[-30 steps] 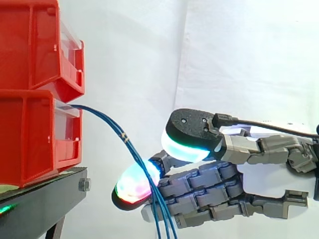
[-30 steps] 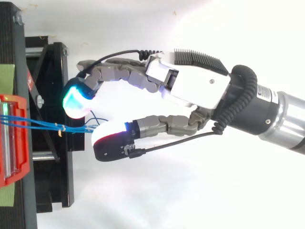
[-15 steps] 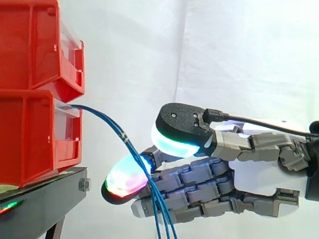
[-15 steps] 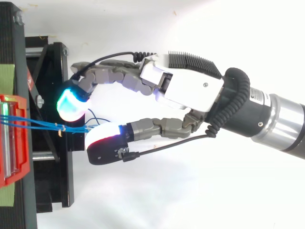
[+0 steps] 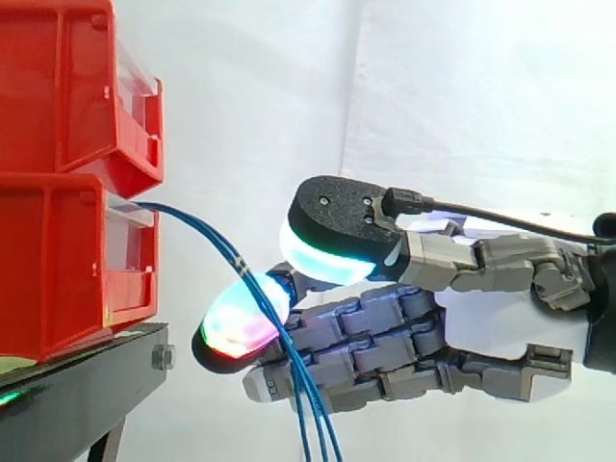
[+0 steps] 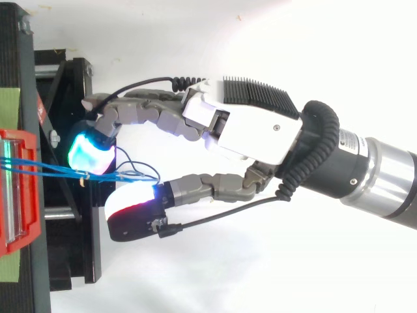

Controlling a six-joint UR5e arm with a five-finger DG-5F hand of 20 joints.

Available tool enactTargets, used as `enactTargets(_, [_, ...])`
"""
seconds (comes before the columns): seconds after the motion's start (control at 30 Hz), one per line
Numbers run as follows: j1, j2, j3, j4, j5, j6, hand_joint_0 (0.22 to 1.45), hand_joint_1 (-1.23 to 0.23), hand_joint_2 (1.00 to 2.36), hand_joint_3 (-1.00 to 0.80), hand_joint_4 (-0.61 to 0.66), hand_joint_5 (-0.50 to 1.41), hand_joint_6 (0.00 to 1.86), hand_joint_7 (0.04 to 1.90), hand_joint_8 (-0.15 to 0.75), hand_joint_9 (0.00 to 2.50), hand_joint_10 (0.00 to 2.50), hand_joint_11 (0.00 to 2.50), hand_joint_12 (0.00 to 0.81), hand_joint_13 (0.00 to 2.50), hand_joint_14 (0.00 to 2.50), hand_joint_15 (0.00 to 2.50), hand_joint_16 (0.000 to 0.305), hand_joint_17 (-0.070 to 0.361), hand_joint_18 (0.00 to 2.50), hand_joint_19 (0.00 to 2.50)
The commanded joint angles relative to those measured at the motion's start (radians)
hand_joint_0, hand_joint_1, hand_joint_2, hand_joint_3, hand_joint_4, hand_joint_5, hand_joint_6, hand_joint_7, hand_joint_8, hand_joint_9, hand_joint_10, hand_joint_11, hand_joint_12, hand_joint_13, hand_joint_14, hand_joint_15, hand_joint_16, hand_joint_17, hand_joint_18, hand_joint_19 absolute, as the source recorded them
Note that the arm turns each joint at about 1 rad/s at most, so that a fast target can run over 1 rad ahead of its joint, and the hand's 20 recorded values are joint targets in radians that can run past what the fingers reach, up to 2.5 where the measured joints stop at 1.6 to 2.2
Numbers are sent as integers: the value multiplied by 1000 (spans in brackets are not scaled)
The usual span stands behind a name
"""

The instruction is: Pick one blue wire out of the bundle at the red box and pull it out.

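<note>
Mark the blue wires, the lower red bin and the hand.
blue wires [image 5: 214, 239]: side view, on the span between bin and hand.
lower red bin [image 5: 58, 260]: side view, on its side wall.
hand [image 6: 254, 127]: top view, on the white back of the palm.

A: What do we log behind the work area?
B: We log a white curtain [image 5: 462, 106], hanging in soft vertical folds.
A: And below it?
B: We see a black stand [image 5: 87, 371] with a bolt [image 5: 162, 358] at its front corner. From above, we note a green tape patch [image 6: 9, 104] at its left edge and a grey crossbar [image 6: 55, 212] between its black members.
</note>
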Motion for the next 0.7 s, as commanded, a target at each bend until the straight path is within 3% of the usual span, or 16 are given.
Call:
enactTargets(0.0, [0,0,0,2,7,-1,564,-618,1005,-434,392,-126,502,1032,288,355,0,0,368,406,2,76,46,103,354,131])
enactTargets(0.33, [3,-11,5,16,6,-11,571,-652,1004,-439,383,-120,501,1056,290,367,0,0,370,424,2,78,46,104,382,151])
enactTargets(0.43, [3,-46,47,28,6,-11,565,-650,1004,-438,385,-122,501,1043,291,368,0,0,372,425,2,83,47,105,382,150])
enactTargets(0.5, [3,-101,122,30,4,-6,561,-644,1003,-437,387,-122,501,1037,292,369,0,0,374,425,2,82,47,105,383,151])
enactTargets(0.53, [3,-110,142,19,4,-1,560,-642,1004,-435,387,-122,501,1038,292,369,0,0,374,425,2,89,47,106,383,162])
enactTargets(0.67, [3,-109,142,-20,0,6,560,-639,1004,-438,391,-122,501,1038,292,371,0,0,373,432,1,89,47,106,384,161])
